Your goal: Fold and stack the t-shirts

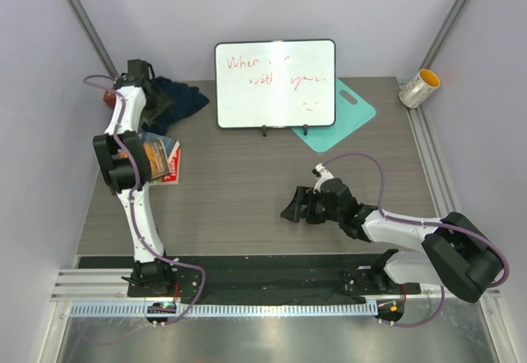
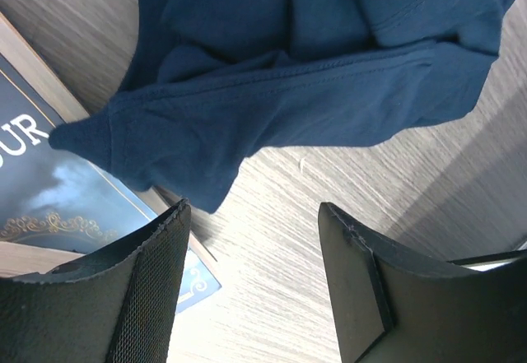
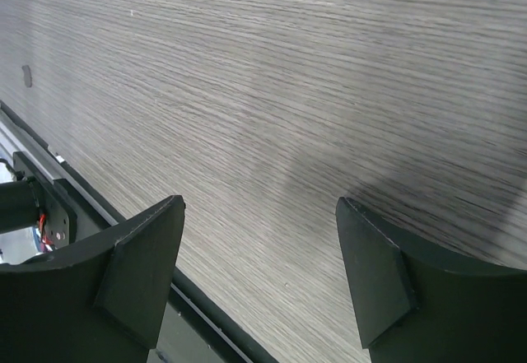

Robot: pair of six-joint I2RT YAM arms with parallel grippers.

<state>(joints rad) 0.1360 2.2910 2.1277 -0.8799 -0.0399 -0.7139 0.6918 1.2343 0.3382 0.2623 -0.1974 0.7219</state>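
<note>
A crumpled dark navy t-shirt [image 1: 179, 100] lies in the far left corner of the table. In the left wrist view the t-shirt [image 2: 313, 67] fills the upper part, with a sleeve hem hanging towards the fingers. My left gripper [image 2: 251, 211] hovers open just short of that hem, nothing between its fingers; in the top view the left gripper [image 1: 155, 116] sits at the shirt's left edge. My right gripper [image 1: 292, 207] is low over bare table at centre right. The right wrist view shows the right gripper [image 3: 259, 202] open and empty.
A book [image 1: 160, 159] lies just near of the shirt, and the book's corner [image 2: 49, 182] reaches under my left finger. A whiteboard [image 1: 276, 83] stands at the back centre, with a teal board [image 1: 342, 116] to its right. A cup [image 1: 420, 88] stands at the back right.
</note>
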